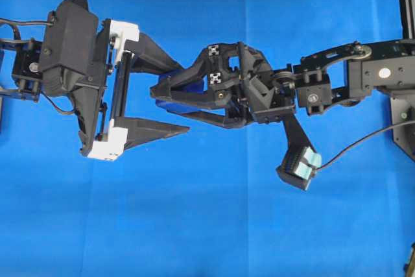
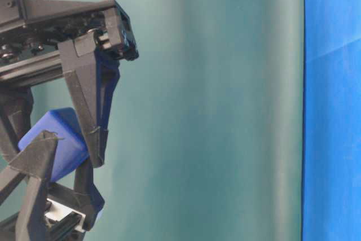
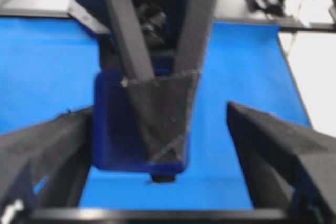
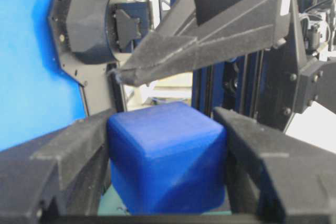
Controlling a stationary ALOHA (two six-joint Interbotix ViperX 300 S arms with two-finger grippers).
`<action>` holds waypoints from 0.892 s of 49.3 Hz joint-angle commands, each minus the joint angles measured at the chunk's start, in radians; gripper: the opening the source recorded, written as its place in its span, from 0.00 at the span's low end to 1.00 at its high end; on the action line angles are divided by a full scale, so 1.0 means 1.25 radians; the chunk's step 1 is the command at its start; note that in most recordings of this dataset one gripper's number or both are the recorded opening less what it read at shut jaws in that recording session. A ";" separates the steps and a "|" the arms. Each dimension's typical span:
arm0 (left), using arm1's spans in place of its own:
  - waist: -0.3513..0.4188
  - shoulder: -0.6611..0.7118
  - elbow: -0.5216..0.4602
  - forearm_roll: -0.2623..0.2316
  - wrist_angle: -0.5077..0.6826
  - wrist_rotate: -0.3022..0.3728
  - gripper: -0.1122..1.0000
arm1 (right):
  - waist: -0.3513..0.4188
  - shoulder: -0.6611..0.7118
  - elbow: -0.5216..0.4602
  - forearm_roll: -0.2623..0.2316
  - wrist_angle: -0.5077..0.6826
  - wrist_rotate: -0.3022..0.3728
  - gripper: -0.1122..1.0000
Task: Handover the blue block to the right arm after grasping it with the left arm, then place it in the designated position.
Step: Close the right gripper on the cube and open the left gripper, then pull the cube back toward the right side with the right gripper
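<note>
The small dark-blue rounded cube (image 4: 167, 157) is clamped mid-air between the fingers of the right arm's all-black end effector (image 1: 170, 97), above the blue cloth-covered table (image 1: 207, 225). The left arm's white-blocked end effector (image 1: 185, 98) is spread wide around it, apparently not touching.

We see a dark-blue block (image 4: 168, 161); a brighter blue cloth (image 1: 207, 225); black grippers, the left gripper (image 1: 175, 95) bearing white rail blocks (image 1: 123, 30); a teal backdrop (image 2: 225, 105).
</note>
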 commanded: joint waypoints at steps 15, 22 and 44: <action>-0.007 -0.039 0.012 0.000 -0.005 -0.002 0.94 | 0.000 -0.109 0.056 0.004 0.009 0.001 0.57; -0.007 -0.049 0.020 0.000 -0.005 -0.001 0.94 | 0.002 -0.177 0.112 0.007 0.010 0.001 0.57; -0.007 -0.064 0.032 0.000 -0.006 -0.001 0.94 | 0.037 -0.302 0.185 0.016 0.134 0.016 0.57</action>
